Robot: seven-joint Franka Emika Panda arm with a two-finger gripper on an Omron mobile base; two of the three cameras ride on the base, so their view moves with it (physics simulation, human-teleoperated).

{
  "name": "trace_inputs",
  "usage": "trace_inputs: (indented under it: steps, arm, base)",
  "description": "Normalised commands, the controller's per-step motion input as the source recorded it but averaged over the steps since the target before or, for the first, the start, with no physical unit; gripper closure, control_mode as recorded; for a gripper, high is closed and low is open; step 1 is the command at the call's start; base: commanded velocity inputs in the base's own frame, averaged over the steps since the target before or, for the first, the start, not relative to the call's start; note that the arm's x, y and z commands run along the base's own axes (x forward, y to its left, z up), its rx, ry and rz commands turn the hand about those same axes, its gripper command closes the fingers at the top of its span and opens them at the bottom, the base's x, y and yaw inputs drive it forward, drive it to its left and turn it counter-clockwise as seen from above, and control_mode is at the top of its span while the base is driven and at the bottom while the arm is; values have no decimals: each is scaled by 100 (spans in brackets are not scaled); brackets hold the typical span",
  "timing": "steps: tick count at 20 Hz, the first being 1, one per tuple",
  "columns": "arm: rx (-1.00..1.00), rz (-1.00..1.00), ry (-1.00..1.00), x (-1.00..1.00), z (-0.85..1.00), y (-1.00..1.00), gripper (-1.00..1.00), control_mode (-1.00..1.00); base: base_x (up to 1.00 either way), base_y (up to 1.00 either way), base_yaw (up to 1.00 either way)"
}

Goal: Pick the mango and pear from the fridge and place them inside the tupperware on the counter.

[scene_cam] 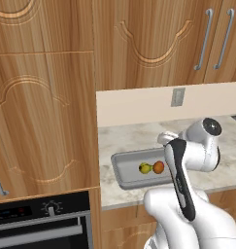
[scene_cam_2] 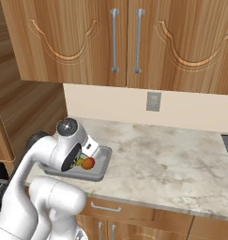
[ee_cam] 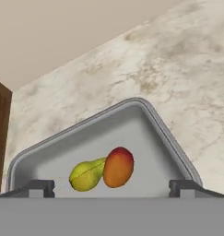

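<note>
The grey tupperware sits on the marbled counter near its left end. Inside it the orange-red mango and the yellow-green pear lie side by side, touching. The base views show the same pair: mango and pear in the tupperware, and mango beside pear. My gripper hangs above the container, open, its fingertips wide apart and holding nothing. The fridge is out of view.
A tall wooden cabinet with a black oven below stands just left of the counter. Wall cabinets hang overhead and an outlet is on the backsplash. The counter stretches bare to the right.
</note>
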Motion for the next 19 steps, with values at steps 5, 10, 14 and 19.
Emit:
trace_inputs:
  steps: [5,10,14,19]
  arm:
    - [0,0,-18,-38,82,0,-100,-100]
    - [0,0,-1,-38,69,1,-100,-100]
    - [0,0,1,-47,39,13,-100,-100]
    - [0,0,3,-55,30,21,-100,-100]
  base:
    - [0,0,0]
    - [0,0,0]
    - [0,0,0]
    - [0,0,0]
